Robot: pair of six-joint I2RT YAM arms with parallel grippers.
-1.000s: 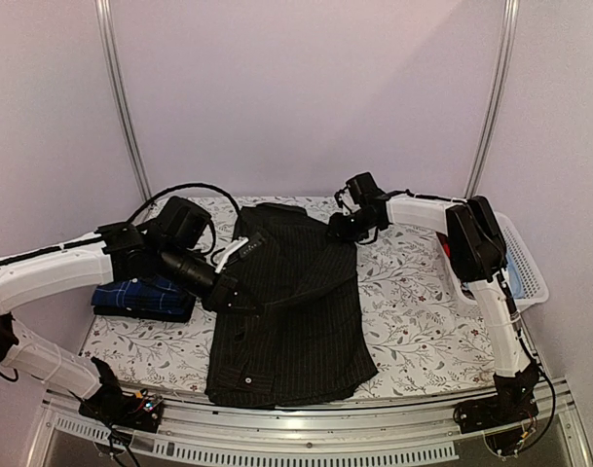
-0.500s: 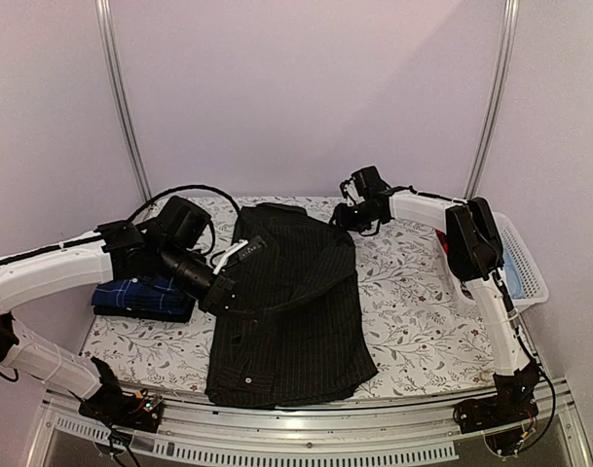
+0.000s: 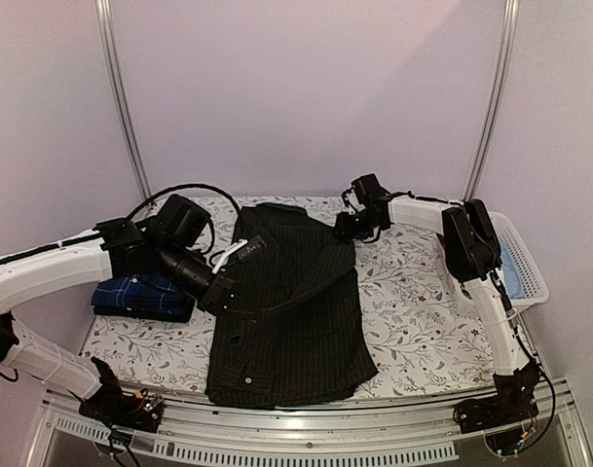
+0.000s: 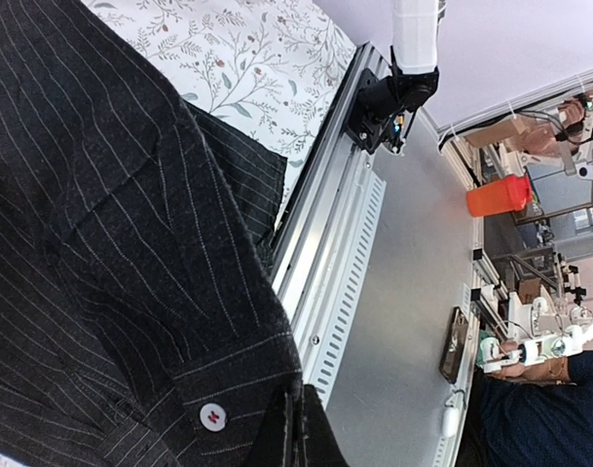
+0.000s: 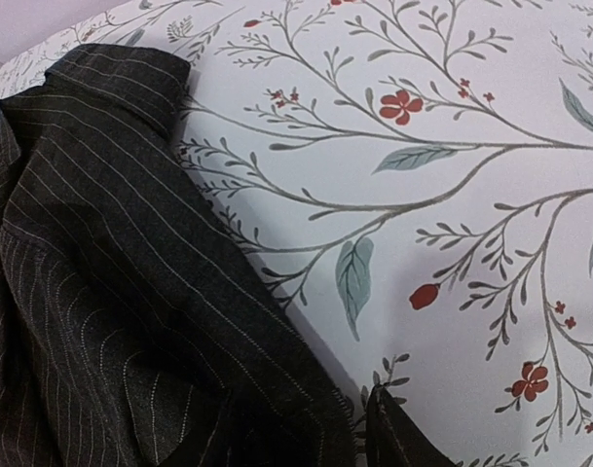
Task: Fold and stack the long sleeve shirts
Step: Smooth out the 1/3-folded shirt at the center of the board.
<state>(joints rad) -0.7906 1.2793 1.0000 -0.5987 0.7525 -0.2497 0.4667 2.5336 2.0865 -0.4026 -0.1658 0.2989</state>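
On black shirt point(image 3: 306, 311): closed left pincer point(image 3: 222, 292).

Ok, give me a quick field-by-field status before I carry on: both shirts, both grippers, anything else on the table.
black pinstripe shirt: laid out mid-table, hem toward the near edge
navy checked shirt: folded, at the table's left side, below the left arm
left gripper: shut on the black pinstripe shirt's left edge, near a buttoned cuff
right gripper: at the shirt's far right shoulder edge; grip unclear
basket: white, at the table's right edge
stack: not yet made; shirts lie apart
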